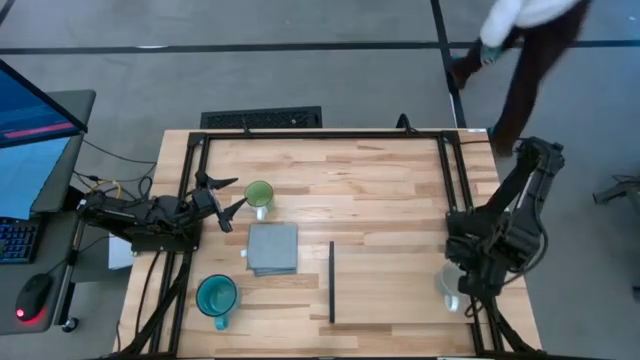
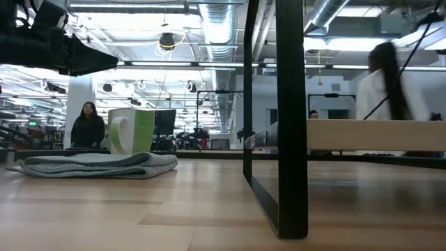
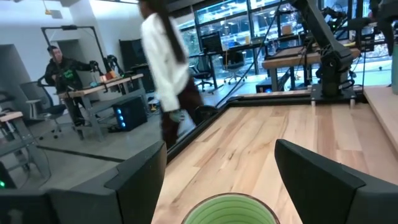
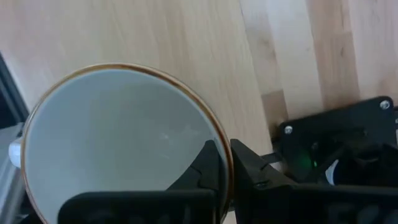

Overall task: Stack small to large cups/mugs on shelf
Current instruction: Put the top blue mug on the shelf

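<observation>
The light green mug (image 1: 259, 193) stands upright on the table at the far left, and also shows in the low view (image 2: 131, 131). My left gripper (image 1: 238, 195) is open just left of it, fingers pointing sideways, higher than its rim (image 3: 230, 211), touching nothing. The teal mug (image 1: 216, 296) stands at the near left. My right gripper (image 4: 225, 155) is shut on the white mug (image 1: 448, 284) near the table's right edge. The shelf (image 1: 390, 285) is a light wood panel with a black strip (image 1: 331, 281) on its left edge. My right gripper holds the white mug's rim (image 4: 219, 146), one finger inside the mug and one outside its wall. The fingers come from above, pointing down. The mug stays upright, mouth up; whether it stands on the table or hangs clear, I cannot tell.
A grey folded cloth (image 1: 272, 248) lies between the green and teal mugs. A black frame (image 1: 300, 137) runs along the table's edges. In the low view the shelf's panel (image 2: 376, 134) sits raised on a black upright (image 2: 291, 118). A person (image 1: 520, 60) walks beyond the far right corner.
</observation>
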Robot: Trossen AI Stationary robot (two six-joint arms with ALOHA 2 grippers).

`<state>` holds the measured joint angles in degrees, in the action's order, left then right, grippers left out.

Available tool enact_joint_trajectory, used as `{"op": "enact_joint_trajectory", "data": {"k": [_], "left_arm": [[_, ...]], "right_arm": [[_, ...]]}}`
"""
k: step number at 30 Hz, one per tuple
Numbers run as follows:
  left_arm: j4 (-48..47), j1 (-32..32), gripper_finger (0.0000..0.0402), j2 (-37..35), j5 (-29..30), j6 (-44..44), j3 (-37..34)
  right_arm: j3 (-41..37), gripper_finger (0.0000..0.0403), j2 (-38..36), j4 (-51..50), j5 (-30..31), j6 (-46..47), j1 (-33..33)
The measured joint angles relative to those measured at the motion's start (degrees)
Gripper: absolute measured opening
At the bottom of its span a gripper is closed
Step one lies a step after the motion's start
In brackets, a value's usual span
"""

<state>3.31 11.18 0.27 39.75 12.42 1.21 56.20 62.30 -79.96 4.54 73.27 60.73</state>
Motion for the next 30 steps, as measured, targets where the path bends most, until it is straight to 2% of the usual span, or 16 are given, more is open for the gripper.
{"op": "enact_joint_trajectory", "data": {"k": [6, 12, 18, 23, 26, 30], "left_arm": [[0.05, -0.01, 0.0291, -0.02, 0.0, -0.21, 0.0], [0.06, 0.0, 0.0291, 0.0, 0.0, -0.23, 0.0], [0.07, -0.02, 0.0291, 0.0, 0.0, -0.65, 0.0], [0.05, 0.0, 0.0291, 0.0, 0.0, -0.65, 0.0], [0.05, -0.01, 0.0291, -0.01, -0.01, -0.65, 0.0], [0.05, -0.02, 0.0291, 0.0, -0.02, -0.65, 0.0]], "right_arm": [[-0.09, 0.0027, 1.57, 3.21, 2.17, 1.07, 3.69], [-0.1, 0.0028, 1.68, 2.57, 3.04, 0.36, 4.15], [-0.1, 0.0099, 1.71, 2.14, 3.1, -0.02, 3.61], [-0.1, 0.0129, 1.71, 2.25, 3.1, -8.08, 2.88], [-0.1, 0.0131, 1.71, 2.25, 3.1, -13.37, 2.86], [-0.1, 0.0119, 1.71, 2.25, 3.13, -14.8, 1.93]]}}
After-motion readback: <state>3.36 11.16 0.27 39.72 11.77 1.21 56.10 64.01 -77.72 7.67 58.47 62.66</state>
